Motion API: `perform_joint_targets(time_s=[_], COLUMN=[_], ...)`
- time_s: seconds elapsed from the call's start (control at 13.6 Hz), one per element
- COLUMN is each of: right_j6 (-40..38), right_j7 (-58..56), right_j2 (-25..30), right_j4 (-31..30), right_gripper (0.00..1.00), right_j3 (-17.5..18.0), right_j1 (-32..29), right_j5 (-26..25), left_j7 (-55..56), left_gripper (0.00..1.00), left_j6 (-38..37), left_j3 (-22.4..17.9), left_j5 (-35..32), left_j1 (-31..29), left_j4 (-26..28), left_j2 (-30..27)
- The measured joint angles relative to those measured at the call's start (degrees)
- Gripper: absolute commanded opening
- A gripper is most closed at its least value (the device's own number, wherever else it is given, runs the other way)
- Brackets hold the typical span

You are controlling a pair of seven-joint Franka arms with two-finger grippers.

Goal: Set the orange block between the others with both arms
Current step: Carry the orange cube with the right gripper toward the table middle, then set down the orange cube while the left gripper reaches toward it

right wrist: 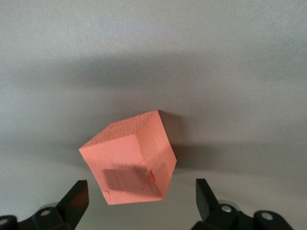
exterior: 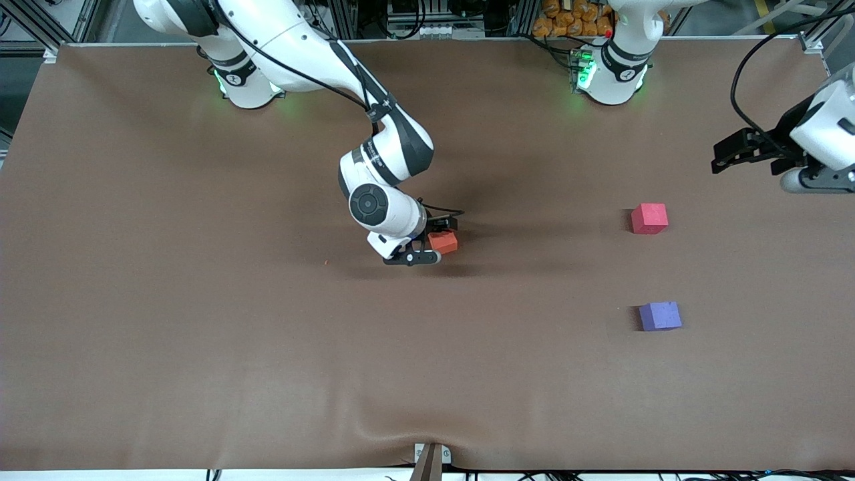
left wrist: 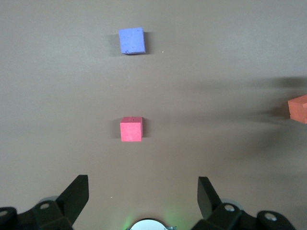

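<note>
The orange block (exterior: 446, 243) lies mid-table, tilted, between the spread fingers of my right gripper (exterior: 434, 242). In the right wrist view the orange block (right wrist: 132, 160) shows a squarish shadow on one face, and the right gripper (right wrist: 141, 196) stands open with both fingers clear of its sides. The pinkish-red cube (exterior: 649, 218) and the purple cube (exterior: 660, 316) sit toward the left arm's end, the purple one nearer the front camera. My left gripper (exterior: 741, 153) hangs open and empty over that end. Its wrist view shows the left gripper (left wrist: 143, 191), the pinkish-red cube (left wrist: 131, 129), the purple cube (left wrist: 132, 40) and the orange block (left wrist: 298, 109).
A brown cloth (exterior: 200, 334) covers the whole table. A small red speck (exterior: 324, 263) lies on it near the right gripper. A clamp (exterior: 431, 461) sits at the front edge. Orange items (exterior: 574, 17) are stacked off the table by the left arm's base.
</note>
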State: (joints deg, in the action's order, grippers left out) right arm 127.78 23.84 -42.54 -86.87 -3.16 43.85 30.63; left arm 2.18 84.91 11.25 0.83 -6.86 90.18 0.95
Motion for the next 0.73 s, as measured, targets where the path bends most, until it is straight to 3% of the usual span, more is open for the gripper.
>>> perform_joint_targets(time_s=[0.29, 0.51, 0.73], right_j6=[-2.9, -16.2, -35.3], right_j7=[-0.1, -0.9, -1.1], right_j2=[1.9, 8.9, 18.2], right_j4=[1.6, 3.7, 8.8], right_gripper=[1.00, 1.00, 1.00], right_j3=[-1.0, -1.4, -1.5], right_j1=[-2.8, -8.1, -14.5], right_j5=[0.0, -4.5, -10.0], left_j7=[1.8, 10.6, 25.1], left_gripper=[1.00, 1.00, 1.00], left_j6=[1.8, 7.1, 13.6], left_j3=[4.5, 8.0, 8.5], left_j5=[0.0, 0.0, -0.3], left_j1=[0.3, 4.4, 14.3], left_j4=[0.0, 0.2, 0.2], left_j2=[3.7, 8.5, 15.5])
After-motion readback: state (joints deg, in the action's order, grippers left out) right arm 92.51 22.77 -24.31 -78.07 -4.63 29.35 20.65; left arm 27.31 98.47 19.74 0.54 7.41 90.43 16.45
